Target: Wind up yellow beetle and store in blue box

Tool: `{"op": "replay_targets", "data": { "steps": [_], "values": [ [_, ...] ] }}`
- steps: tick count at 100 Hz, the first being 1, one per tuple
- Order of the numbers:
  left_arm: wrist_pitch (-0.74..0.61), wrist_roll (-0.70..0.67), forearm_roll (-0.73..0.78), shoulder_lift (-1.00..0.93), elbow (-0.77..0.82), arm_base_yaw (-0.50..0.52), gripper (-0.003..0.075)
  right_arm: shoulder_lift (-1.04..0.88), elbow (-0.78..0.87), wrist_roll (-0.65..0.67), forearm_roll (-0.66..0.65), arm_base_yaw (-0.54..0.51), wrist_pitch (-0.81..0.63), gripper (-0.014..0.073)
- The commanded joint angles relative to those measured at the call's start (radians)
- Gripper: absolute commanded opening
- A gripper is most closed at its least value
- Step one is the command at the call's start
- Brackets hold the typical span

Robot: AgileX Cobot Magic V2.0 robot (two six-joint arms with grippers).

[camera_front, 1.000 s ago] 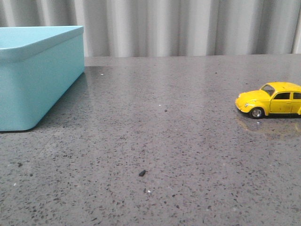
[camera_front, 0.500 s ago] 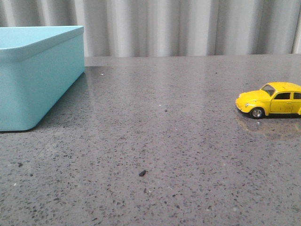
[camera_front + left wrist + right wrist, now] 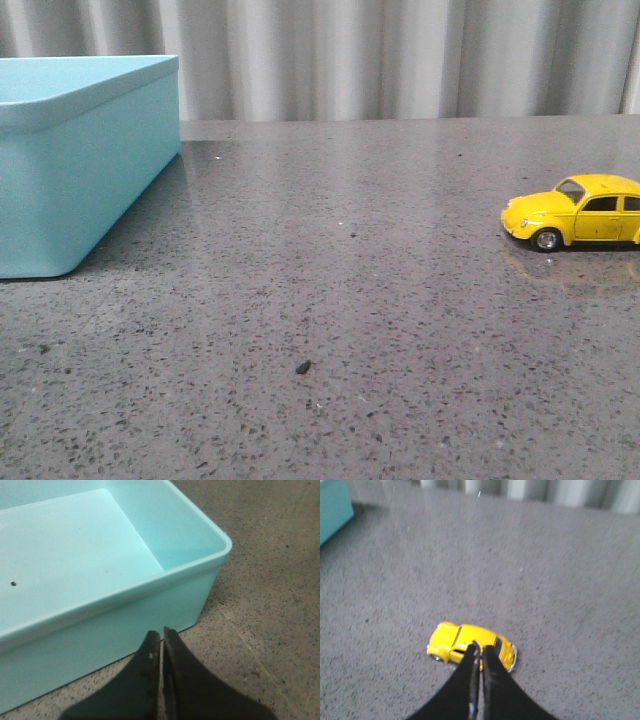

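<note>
Fingers, left gripper (image 3: 161, 645): pressed together, nothing between them; hanging just outside a corner of the blue box (image 3: 150, 587).
Fingers, right gripper (image 3: 479, 652): also closed, empty; tips held above the yellow beetle (image 3: 471, 647), contact cannot be judged from the wrist view.
Yellow beetle, position: on its four wheels by the right edge of the worktop (image 3: 340, 290), partly cut off by the front view's border; nose toward the left edge.
Blue box, position: far-left corner of the worktop, upright, open top. Interior shows bare floor with one small dark speck (image 3: 13, 584). Well apart from the car.
Progress: nothing done as far as visible. Car neither grasped nor wound; box holds no toy.
Remaining: open right fingers, grip car, wind it up, carry it across to the box, release inside.
Surface: dark grey speckled stone-look top, slightly glossy (faint reflection under the car); one dark crumb (image 3: 302, 367) near the front centre.
Room: pale grey corrugated panelling (image 3: 400, 55) behind the far edge.
</note>
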Motion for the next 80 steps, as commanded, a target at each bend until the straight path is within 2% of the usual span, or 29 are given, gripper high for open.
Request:
{"op": "replay_targets", "data": {
  "steps": [1, 16, 26, 43, 58, 80],
  "values": [
    [-0.107, 0.003, -0.018, 0.074, -0.079, -0.020, -0.0021, 0.070, -0.085, -0.011, -0.007, 0.008, -0.001, -0.0041],
    [-0.242, 0.003, -0.106, 0.119, -0.103, -0.023, -0.0021, 0.161, -0.162, -0.011, 0.002, 0.009, 0.046, -0.0041],
    [-0.284, 0.003, -0.132, 0.119, -0.103, -0.023, -0.0021, 0.235, -0.223, -0.011, 0.006, 0.009, 0.139, -0.0041],
    [-0.266, 0.003, -0.130, 0.119, -0.101, -0.023, -0.0021, 0.382, -0.313, -0.011, 0.014, 0.009, 0.253, -0.0041],
    [-0.248, 0.003, -0.139, 0.119, -0.093, -0.023, -0.0021, 0.495, -0.363, -0.011, 0.077, 0.009, 0.269, -0.0041],
    [-0.248, 0.003, -0.246, 0.119, -0.094, -0.026, -0.0021, 0.649, -0.431, -0.011, 0.133, 0.009, 0.305, -0.0041]
  ]
}}
